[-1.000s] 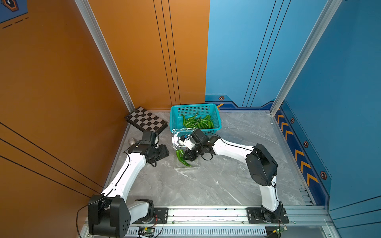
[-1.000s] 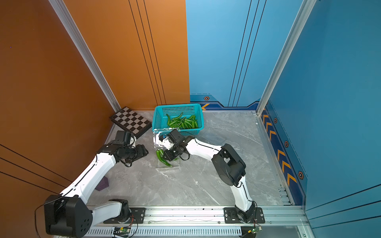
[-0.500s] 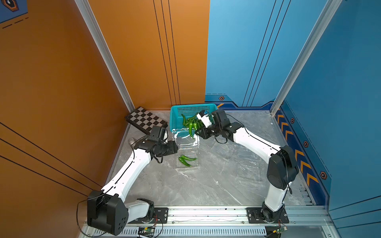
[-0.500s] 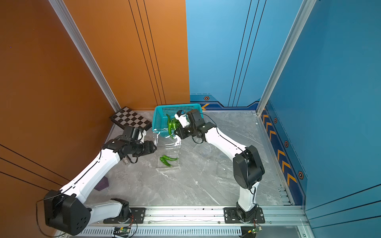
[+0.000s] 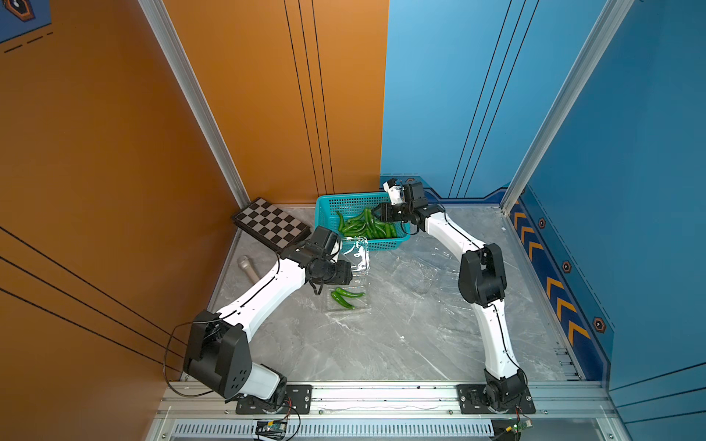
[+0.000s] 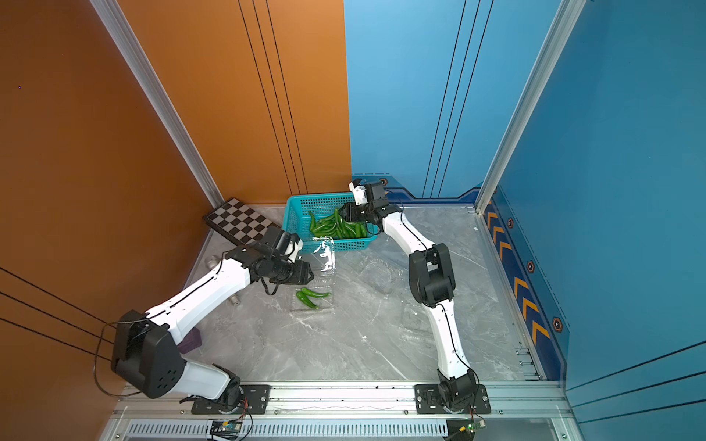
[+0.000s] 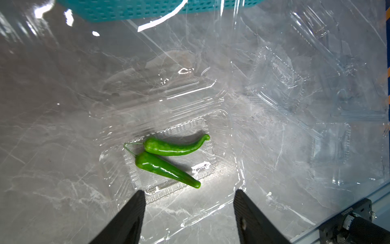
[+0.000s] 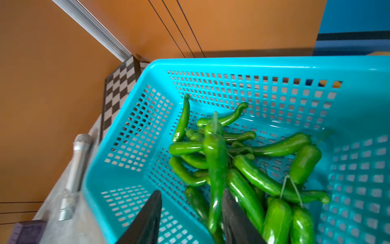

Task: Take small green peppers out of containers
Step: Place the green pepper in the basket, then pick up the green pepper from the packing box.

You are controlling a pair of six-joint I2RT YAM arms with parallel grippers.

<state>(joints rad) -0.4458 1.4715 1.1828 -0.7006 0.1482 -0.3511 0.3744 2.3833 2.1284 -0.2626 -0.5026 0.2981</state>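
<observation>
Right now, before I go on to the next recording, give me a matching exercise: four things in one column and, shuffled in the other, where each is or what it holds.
Things
1. basket
2. clear box
3. checkerboard
4. microphone

Places and states
A. silver, lying on the table by the orange wall
B. holds only two peppers
C. holds a heap of peppers
D. black and white squares, in the back corner beside the basket

Pairs: 1-C, 2-B, 3-D, 4-A
</observation>
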